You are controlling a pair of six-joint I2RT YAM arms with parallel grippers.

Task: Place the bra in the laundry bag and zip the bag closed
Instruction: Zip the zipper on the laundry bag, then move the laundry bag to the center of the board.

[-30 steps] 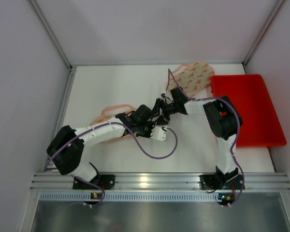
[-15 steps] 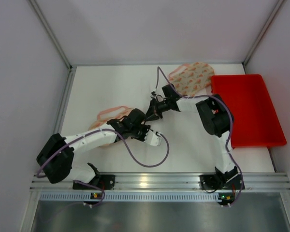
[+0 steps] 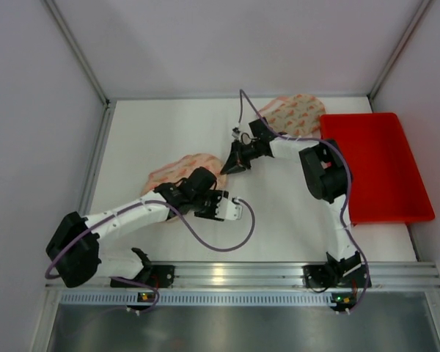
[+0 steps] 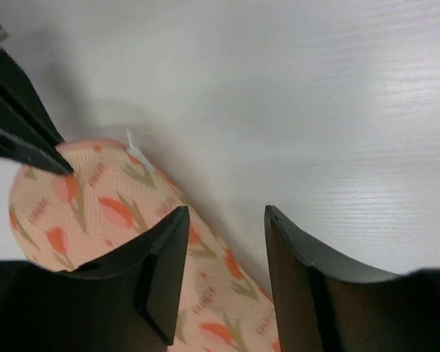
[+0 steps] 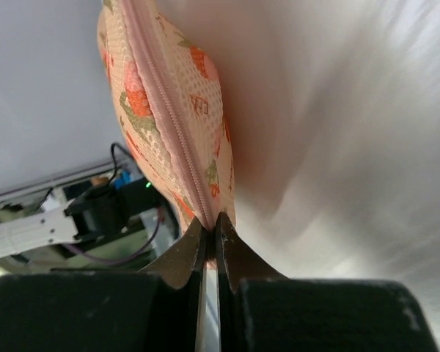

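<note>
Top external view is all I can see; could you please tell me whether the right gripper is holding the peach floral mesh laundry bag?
Observer: Yes; the right wrist view shows the right gripper shut on the end of the peach floral mesh laundry bag, right beside its pink zipper.
Operator: Thank you. Is the left gripper open, please?
Observer: Yes; the left wrist view shows the left gripper open over the bag, not pinching it.

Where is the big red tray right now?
In the overhead view, the flat red plastic tray lies on the right side of the white table, just right of the floral mesh fabric at the far edge.
</note>
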